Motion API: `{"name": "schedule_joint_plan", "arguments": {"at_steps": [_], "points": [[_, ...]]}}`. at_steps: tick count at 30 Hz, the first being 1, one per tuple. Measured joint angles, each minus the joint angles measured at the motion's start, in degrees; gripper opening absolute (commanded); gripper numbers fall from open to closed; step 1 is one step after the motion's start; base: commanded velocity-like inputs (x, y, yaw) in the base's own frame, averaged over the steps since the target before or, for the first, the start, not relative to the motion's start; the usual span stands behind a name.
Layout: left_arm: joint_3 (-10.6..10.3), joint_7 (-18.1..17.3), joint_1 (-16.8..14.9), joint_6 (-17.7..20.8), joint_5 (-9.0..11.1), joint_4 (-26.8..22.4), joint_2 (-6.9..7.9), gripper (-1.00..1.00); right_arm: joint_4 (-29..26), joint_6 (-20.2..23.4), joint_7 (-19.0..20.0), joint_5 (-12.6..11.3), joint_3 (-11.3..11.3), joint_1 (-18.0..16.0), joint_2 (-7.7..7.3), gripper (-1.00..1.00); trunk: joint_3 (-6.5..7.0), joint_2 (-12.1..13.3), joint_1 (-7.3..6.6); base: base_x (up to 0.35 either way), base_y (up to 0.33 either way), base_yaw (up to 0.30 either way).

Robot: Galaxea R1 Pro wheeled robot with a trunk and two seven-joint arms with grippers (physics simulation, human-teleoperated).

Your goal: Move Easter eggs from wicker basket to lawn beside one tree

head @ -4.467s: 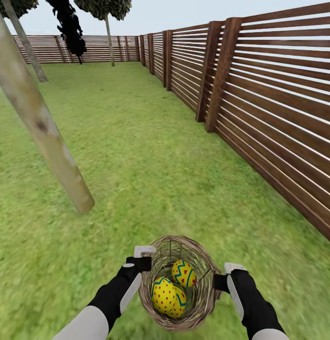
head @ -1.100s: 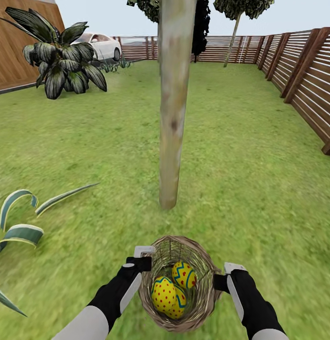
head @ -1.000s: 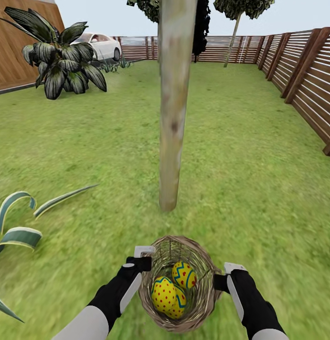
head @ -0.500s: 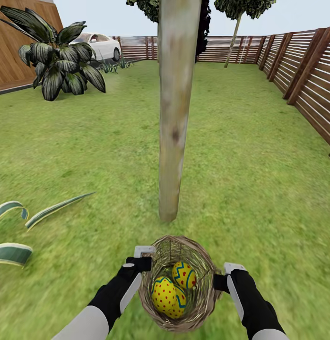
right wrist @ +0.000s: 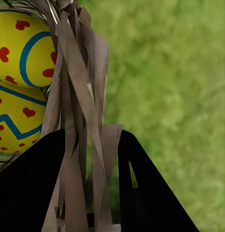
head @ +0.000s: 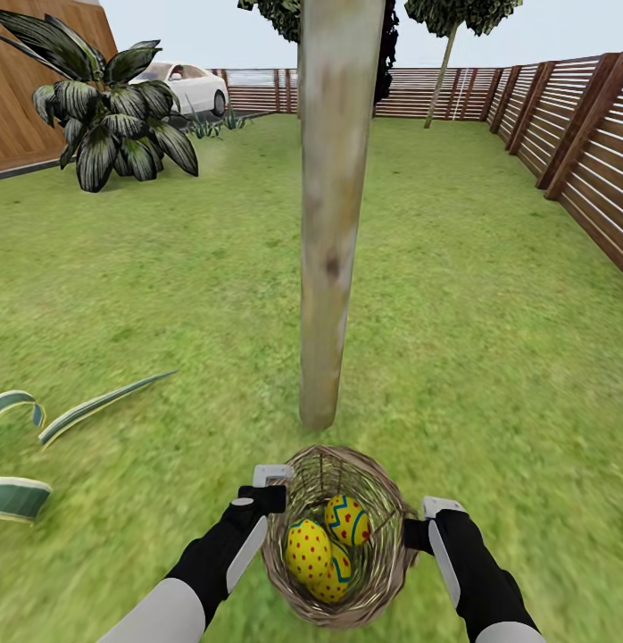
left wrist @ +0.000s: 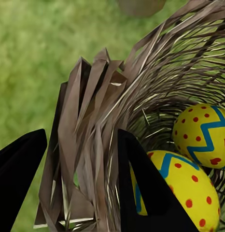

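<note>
The wicker basket (head: 340,536) hangs low in front of me, held between both arms above the lawn (head: 490,339). My left gripper (head: 274,489) is shut on its left rim, and the left wrist view shows the woven wall (left wrist: 88,159) between my left gripper's (left wrist: 83,186) black fingers. My right gripper (head: 417,529) is shut on the right rim, where woven strands (right wrist: 81,121) pass between my right gripper's (right wrist: 88,191) fingers. Yellow Easter eggs (head: 310,550) with blue zigzags and red dots lie inside. The pale tree trunk (head: 329,223) stands just beyond the basket.
A slatted wooden fence (head: 588,152) runs along the right and the back. A dark-leaved plant (head: 115,116) and a white car (head: 191,85) are at far left. Striped long leaves (head: 44,420) lie on the grass at left. Thin-trunked trees (head: 450,36) stand far back.
The view turned left from the fence to face the trunk, then drew closer, so the trunk's base sits nearer the basket. Both grippers keep their hold; the eggs shifted slightly.
</note>
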Motion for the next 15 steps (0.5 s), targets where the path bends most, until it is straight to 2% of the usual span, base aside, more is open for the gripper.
{"name": "schedule_joint_plan", "arguments": {"at_steps": [15], "points": [[0.0, 0.0, 0.0, 0.0, 0.0, 0.0, 0.00, -1.00, 0.0, -0.1, 0.1, 0.1, 0.0, 0.0, 0.00, -1.00, 0.00, 0.0, 0.00, 0.000, 0.000, 0.000]]}}
